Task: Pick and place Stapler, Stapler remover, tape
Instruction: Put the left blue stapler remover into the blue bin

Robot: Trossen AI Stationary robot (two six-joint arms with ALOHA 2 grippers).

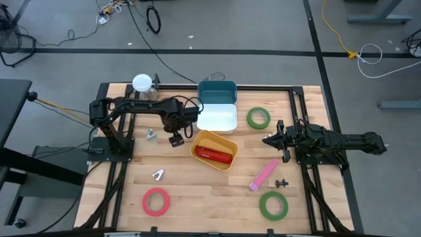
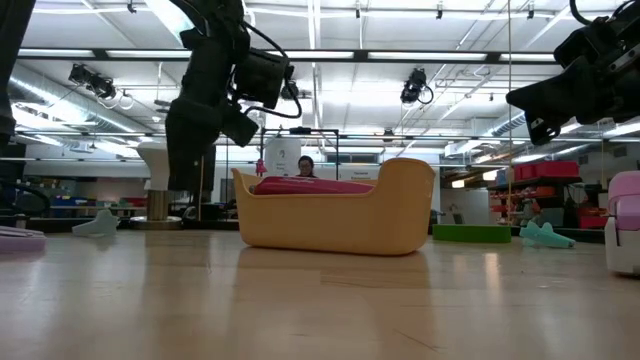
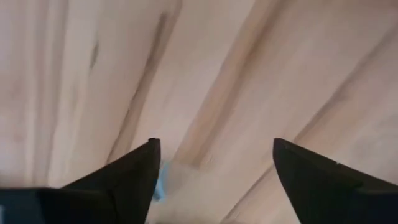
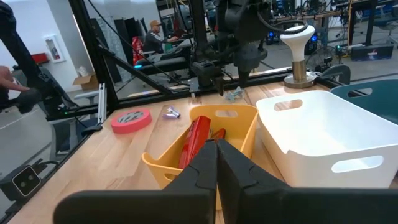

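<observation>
While hovering above bare table (image 1: pixel 197 191) beside the yellow bin (image 1: pixel 227 143), left gripper (image 1: pixel 175 139) jaws spread, empty, probably just released. Red stapler (image 1: pixel 214 155) inside bin; tape rolls (image 1: pixel 156 201) scattered. Right gripper (image 1: pixel 271 140) pinched closed, waiting.
</observation>
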